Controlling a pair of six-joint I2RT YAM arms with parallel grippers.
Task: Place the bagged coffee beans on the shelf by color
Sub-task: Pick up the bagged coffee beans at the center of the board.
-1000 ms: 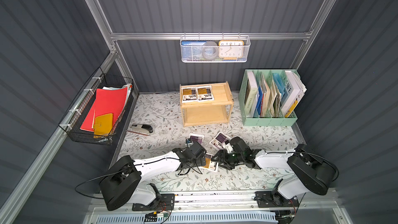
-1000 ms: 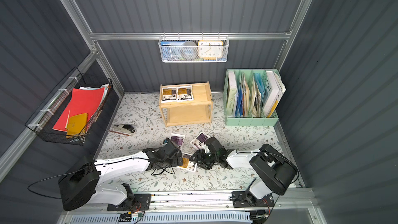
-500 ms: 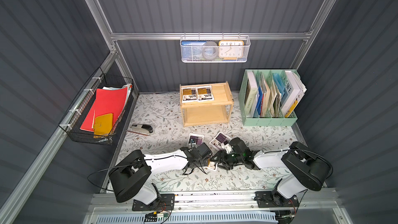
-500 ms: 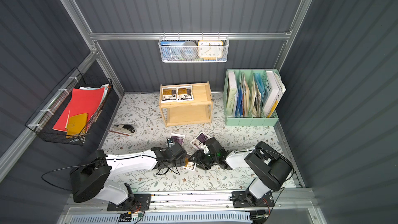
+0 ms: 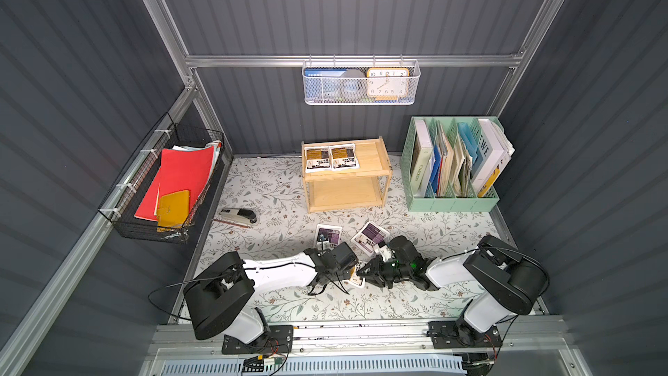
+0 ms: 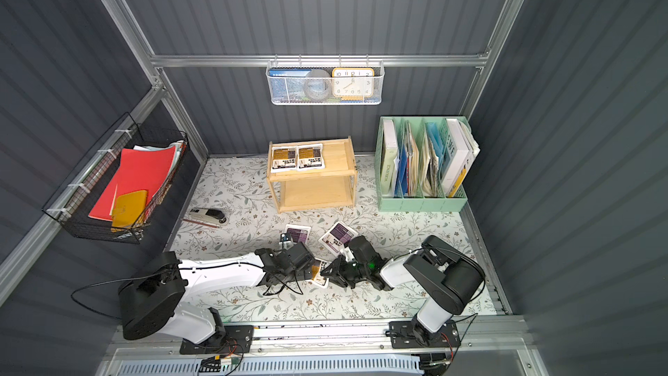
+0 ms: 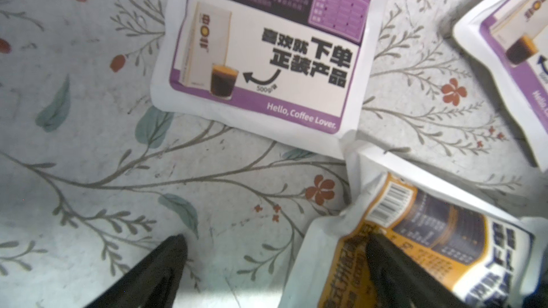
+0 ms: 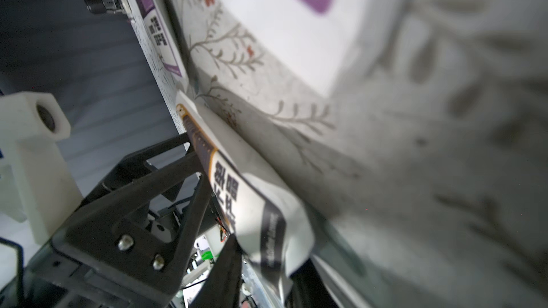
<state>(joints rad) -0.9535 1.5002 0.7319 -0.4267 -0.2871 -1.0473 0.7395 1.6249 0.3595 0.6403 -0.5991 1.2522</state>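
Wooden shelf (image 5: 376, 160) holds two yellow pouches (image 5: 330, 157) — both tools' states unclear beside a third pouch (image 7: 430, 232).

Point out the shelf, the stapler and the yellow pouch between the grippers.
shelf (image 5: 376, 155), a top view, bare wood of the top tray.
stapler (image 5: 238, 215), a top view, middle of its body.
yellow pouch (image 7: 439, 232), left wrist view, dark block of its label.

In both top views the two arms hide most of the orange pouch (image 5: 358, 275); the right wrist view blurs the counter (image 8: 444, 173).
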